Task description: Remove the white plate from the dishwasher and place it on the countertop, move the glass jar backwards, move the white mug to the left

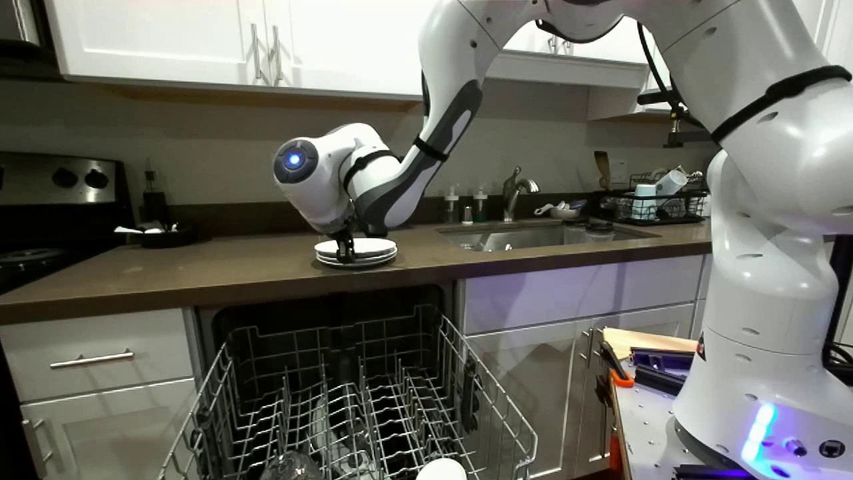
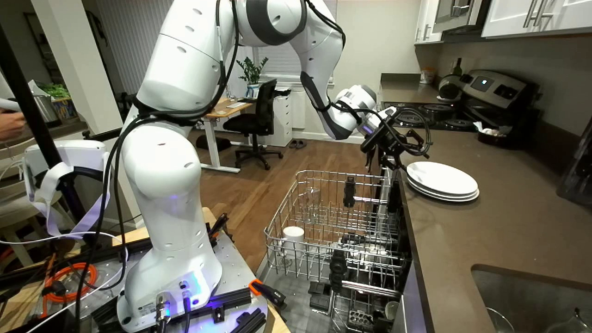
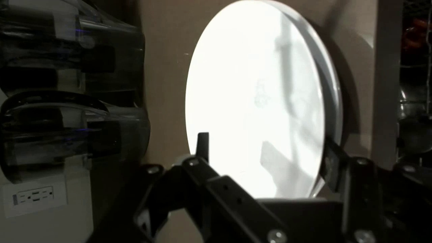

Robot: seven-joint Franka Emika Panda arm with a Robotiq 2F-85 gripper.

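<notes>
Backing off seems due: the gripper (image 3: 266,148) is spread at the white plate (image 3: 251,84), wrist-view centre, atop a stack (image 2: 444,197) on the countertop (image 2: 499,240) — withdraw straight, level, letting neither finger catch the rim.

Plates (image 2: 441,178) stacked on countertop (image 2: 513,236), mug (image 2: 293,233) in dishwasher rack (image 2: 314,255).

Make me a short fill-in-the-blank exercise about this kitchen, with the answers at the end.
1. The brown countertop holds a stack of white ____.
2. The white mug sits in the pulled-out rack of the ____.
3. In an exterior view, the office chair is coloured ____.

Missing words: plates; dishwasher; black.
</notes>
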